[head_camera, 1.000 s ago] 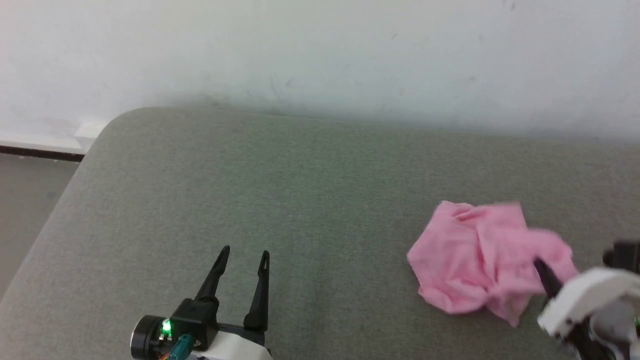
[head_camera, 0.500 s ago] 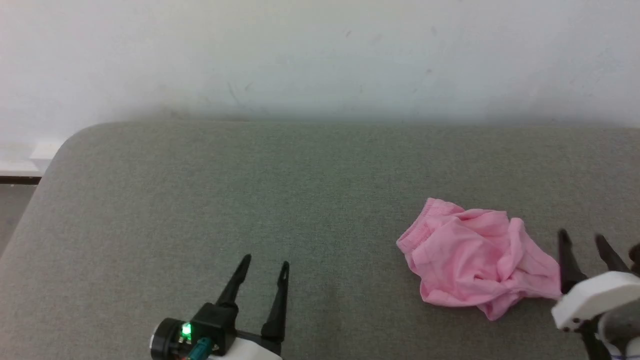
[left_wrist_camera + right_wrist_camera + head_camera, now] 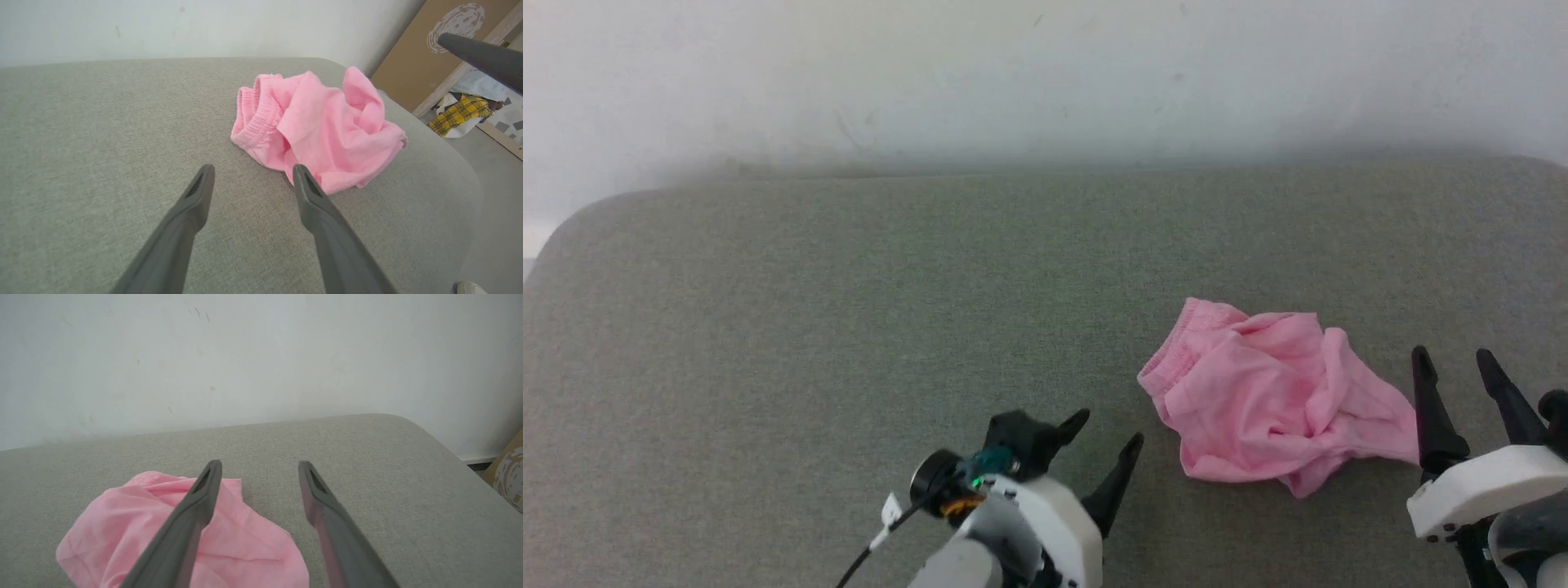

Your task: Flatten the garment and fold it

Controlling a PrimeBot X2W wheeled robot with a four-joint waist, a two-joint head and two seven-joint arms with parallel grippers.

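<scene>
With left gripper (image 3: 1108,430) and right gripper (image 3: 1452,355) spread, empty, flanking crumpled shorts (image 3: 1258,392); from left wrist, waistband (image 3: 257,118) and plaid cloth (image 3: 459,114) beyond.

Crumpled pink garment (image 3: 1270,396) in a heap, waistband outward.

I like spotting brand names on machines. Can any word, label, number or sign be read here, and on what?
No text can be read here.
Brown board: a pale scribbled swirl, no letters.
Small white tag behind the left gripper: too small to read.
Pink garment: plain fabric, nothing written.
</scene>
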